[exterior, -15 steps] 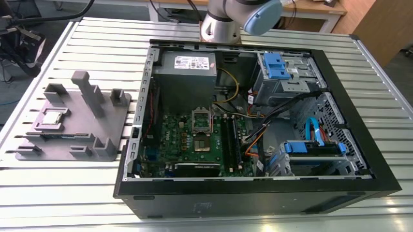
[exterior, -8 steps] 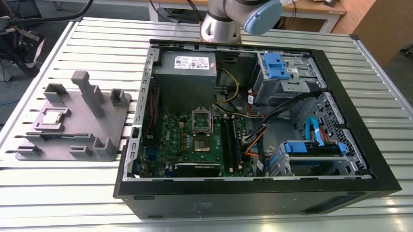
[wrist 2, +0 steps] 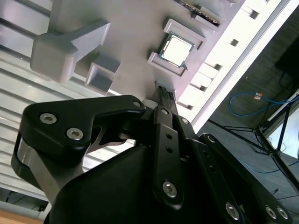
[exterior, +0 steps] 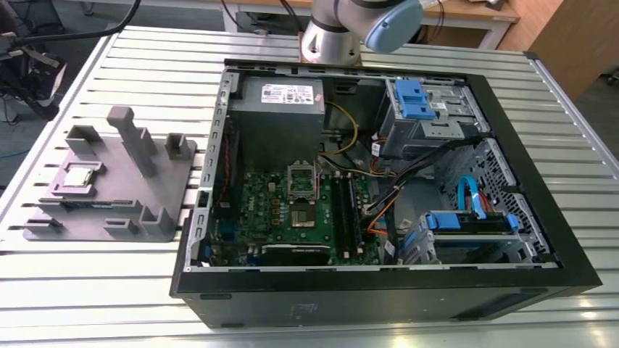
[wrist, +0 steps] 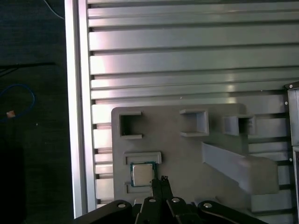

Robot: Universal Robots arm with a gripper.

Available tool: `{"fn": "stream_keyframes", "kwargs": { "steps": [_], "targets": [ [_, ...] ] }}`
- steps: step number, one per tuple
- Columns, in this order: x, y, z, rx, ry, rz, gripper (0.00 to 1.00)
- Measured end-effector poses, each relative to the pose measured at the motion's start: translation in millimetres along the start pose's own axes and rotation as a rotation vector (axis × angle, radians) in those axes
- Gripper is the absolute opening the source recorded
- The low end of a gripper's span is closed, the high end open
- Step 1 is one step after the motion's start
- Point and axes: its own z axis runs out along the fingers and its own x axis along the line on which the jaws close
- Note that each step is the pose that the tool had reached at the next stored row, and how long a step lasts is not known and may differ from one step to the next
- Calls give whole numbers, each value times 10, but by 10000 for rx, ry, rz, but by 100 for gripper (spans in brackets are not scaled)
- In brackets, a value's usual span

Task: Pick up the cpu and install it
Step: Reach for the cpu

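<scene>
Your gripper (wrist: 163, 180) points down at the grey fixture (wrist: 187, 154) on the slatted counter (wrist: 187, 60). Its fingers (wrist 2: 164, 100) are pressed together and hold nothing, with the tips well above the level of the cpu (wrist: 141, 174). The cpu lies flat in a square pocket of the fixture. It has a silver-grey top and a thin green edge. In the exterior view you see the fixture to the left of the open computer case (exterior: 387, 286).
</scene>
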Motion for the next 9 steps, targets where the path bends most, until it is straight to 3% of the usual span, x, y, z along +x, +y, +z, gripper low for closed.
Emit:
{"fn": "stream_keyframes", "kwargs": {
  "steps": [9],
  "targets": [
    [60,-20,123,0,0,-1,11]
  ]
}}
